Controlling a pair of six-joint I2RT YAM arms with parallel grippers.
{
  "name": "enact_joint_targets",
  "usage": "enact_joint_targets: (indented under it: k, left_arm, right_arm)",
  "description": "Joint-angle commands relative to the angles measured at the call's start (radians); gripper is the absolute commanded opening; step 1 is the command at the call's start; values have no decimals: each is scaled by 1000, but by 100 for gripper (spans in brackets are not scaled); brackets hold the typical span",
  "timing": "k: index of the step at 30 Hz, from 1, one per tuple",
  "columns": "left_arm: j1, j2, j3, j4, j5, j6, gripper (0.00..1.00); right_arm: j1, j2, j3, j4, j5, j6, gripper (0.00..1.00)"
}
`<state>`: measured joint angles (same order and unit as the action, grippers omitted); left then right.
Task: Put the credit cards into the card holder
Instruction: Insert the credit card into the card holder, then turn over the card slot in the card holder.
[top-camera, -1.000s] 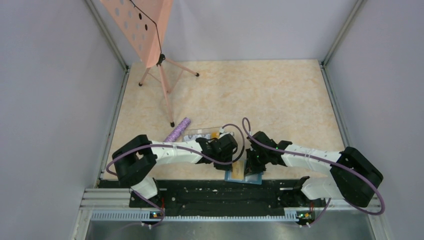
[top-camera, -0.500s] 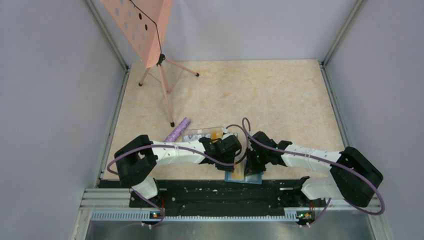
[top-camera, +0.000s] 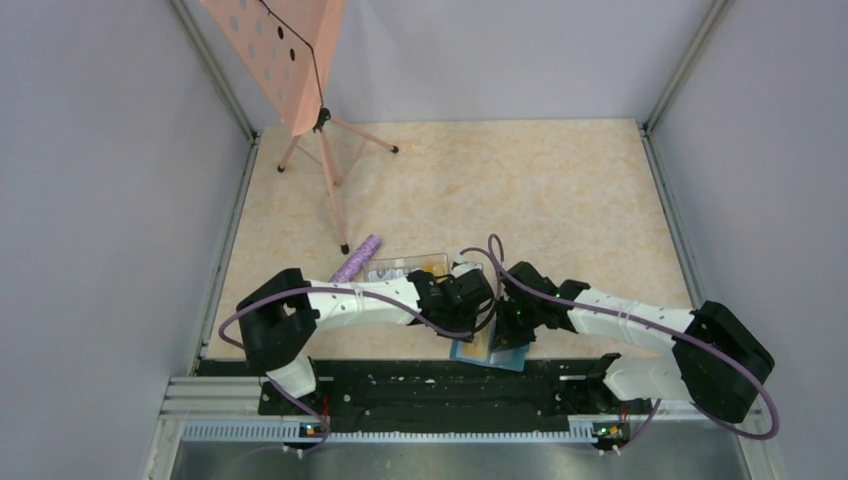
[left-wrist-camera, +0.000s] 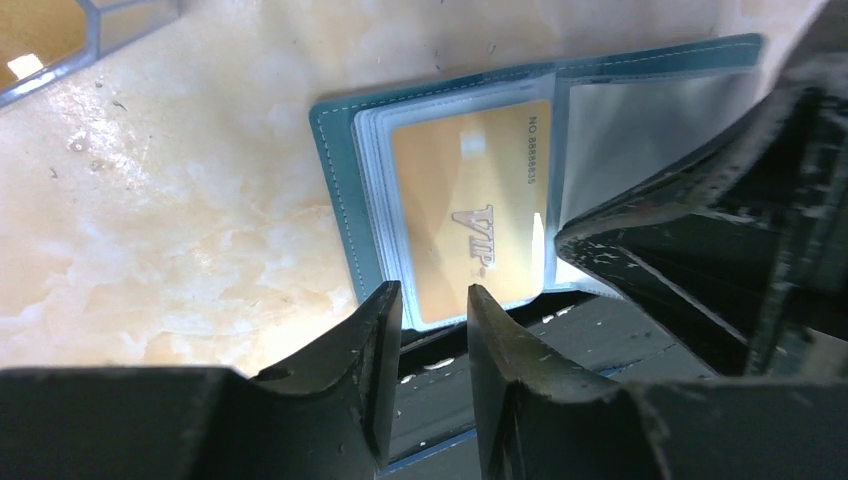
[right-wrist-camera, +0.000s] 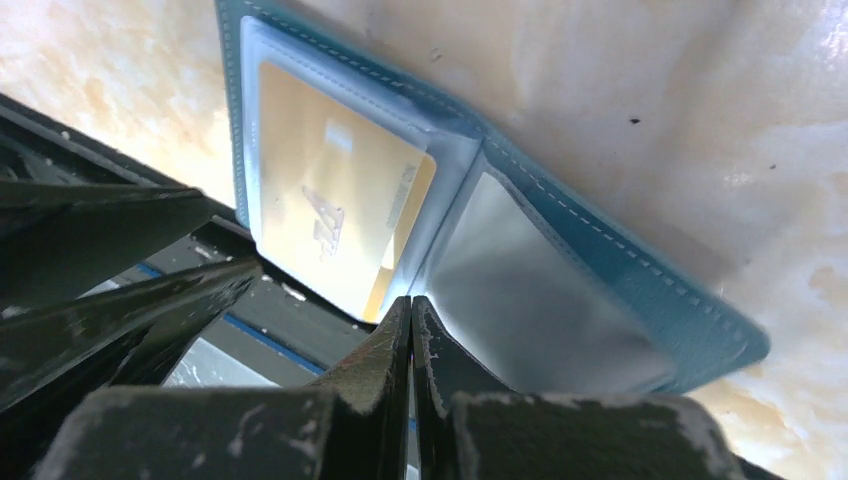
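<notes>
The teal card holder (top-camera: 489, 353) lies open at the table's near edge, partly over the black rail. A gold credit card (left-wrist-camera: 470, 210) marked VIP sits inside a clear sleeve on one half of the card holder (left-wrist-camera: 342, 165). My left gripper (left-wrist-camera: 435, 295) is open by a narrow gap at the card's near edge, with nothing between its fingers. My right gripper (right-wrist-camera: 411, 302) is shut, its tips at the fold beside the gold card (right-wrist-camera: 330, 215) and the empty clear sleeve of the card holder (right-wrist-camera: 640, 285). In the top view both grippers crowd over the holder.
A clear tray (top-camera: 405, 268) with more cards stands just behind the left wrist, a purple roll (top-camera: 357, 258) to its left. A pink music stand (top-camera: 290, 60) on a tripod fills the back left. The black rail (top-camera: 400, 385) runs along the near edge.
My left gripper's jaws have parted a little, and the left wrist has shifted slightly right toward the holder. The right gripper stays shut.
</notes>
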<state>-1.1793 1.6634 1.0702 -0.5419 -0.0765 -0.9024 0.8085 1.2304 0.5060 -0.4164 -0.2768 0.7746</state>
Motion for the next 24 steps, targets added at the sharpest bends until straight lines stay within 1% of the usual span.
enact_joint_targets:
  k: [1, 7, 8, 10, 13, 19, 24]
  left_arm:
    - [-10, -6, 13, -3, -26, 14, 37]
    - [-10, -7, 9, 5, -30, 11, 37]
    - [-10, -4, 8, 12, -25, 13, 36]
    - [-8, 0, -1, 32, -7, 14, 31]
    - [-6, 0, -26, 83, 21, 4, 30]
    - [6, 8, -68, 127, 48, -8, 35]
    - [12, 19, -80, 154, 69, -10, 36]
  right_arm:
    - [11, -64, 71, -33, 27, -15, 0]
    - [11, -42, 59, 7, 4, -15, 0]
    - [11, -36, 51, 25, -3, -12, 0]
    - [11, -21, 34, 55, -12, -4, 0]
    - [12, 5, 16, 74, -11, 1, 0]
    - [12, 53, -2, 74, 4, -4, 0]
    - [12, 72, -9, 69, 14, -10, 0]
